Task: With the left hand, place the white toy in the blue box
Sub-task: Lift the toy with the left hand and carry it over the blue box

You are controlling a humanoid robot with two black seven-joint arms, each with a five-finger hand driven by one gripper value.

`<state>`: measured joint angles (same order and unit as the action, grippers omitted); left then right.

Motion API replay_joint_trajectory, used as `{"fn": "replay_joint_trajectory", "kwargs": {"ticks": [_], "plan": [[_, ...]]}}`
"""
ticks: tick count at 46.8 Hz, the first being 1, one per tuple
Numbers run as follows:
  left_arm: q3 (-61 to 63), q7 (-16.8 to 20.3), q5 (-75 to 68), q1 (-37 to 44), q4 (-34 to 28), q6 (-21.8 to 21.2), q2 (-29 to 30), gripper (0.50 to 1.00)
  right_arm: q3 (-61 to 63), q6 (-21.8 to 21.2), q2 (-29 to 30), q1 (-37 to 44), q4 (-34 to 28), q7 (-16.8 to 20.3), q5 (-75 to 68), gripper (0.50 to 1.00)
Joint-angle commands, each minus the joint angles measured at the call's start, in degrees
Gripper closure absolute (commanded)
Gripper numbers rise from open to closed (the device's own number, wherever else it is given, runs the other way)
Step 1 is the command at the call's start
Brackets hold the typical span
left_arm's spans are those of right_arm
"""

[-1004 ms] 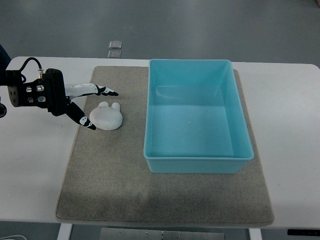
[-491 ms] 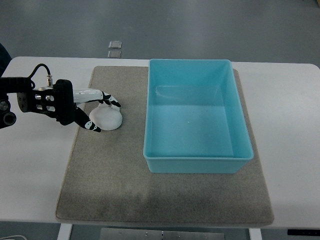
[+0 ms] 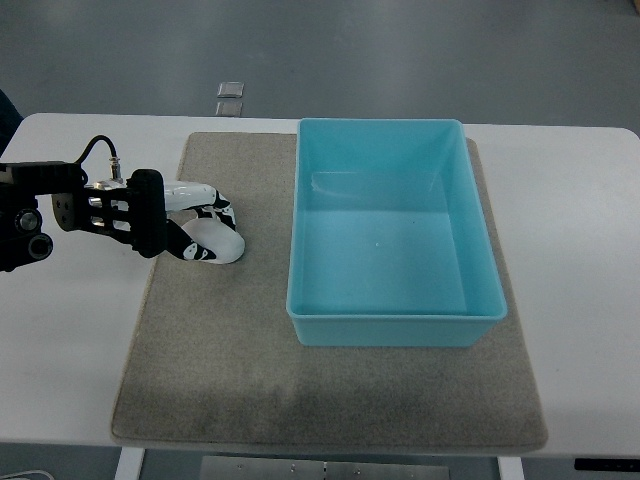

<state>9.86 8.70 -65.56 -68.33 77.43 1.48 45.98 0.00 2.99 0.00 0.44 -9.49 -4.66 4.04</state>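
A grey mat point(image 3: 300, 390) covers the middle of the white table point(image 3: 70, 350), its near edge running close to the table's front. On the mat's right half sits the blue box point(image 3: 395, 330), an open rectangular tub with nothing visible inside it; its near wall stands well back from the mat's front edge and its far wall reaches almost to the mat's back edge.

To the left of the box, on the mat's left side, lies the white toy point(image 3: 222, 240), resting on the mat and near the box but apart from it. The left hand point(image 3: 185, 222) comes in from the left edge on a black arm with a cable looped over it, and its fingers point(image 3: 215, 208) are curled over the toy's top and left side, wrapping it in a grasp while the toy sits on the mat.

Beyond the table, on the grey floor, a small pale square plate point(image 3: 230, 89) lies near the table's far edge
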Motion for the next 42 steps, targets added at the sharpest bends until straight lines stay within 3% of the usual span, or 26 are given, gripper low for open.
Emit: {"fn": "replay_joint_trajectory", "kwargs": {"ticks": [1, 23, 42], "plan": [[-0.02, -0.79, -0.01, -0.22, 0.0, -0.42, -0.02, 1.0, 0.0, 0.0, 0.0, 0.0, 0.0, 0.0, 0.0, 0.564], [-8.89, -0.79, 1.05, -9.01, -2.02, -0.33, 0.16, 1.0, 0.0, 0.0, 0.0, 0.0, 0.0, 0.0, 0.0, 0.564], [-12.06, -0.62, 1.49, -8.04, -2.2, -0.69, -13.2, 1.0, 0.0, 0.0, 0.0, 0.0, 0.0, 0.0, 0.0, 0.564]]}}
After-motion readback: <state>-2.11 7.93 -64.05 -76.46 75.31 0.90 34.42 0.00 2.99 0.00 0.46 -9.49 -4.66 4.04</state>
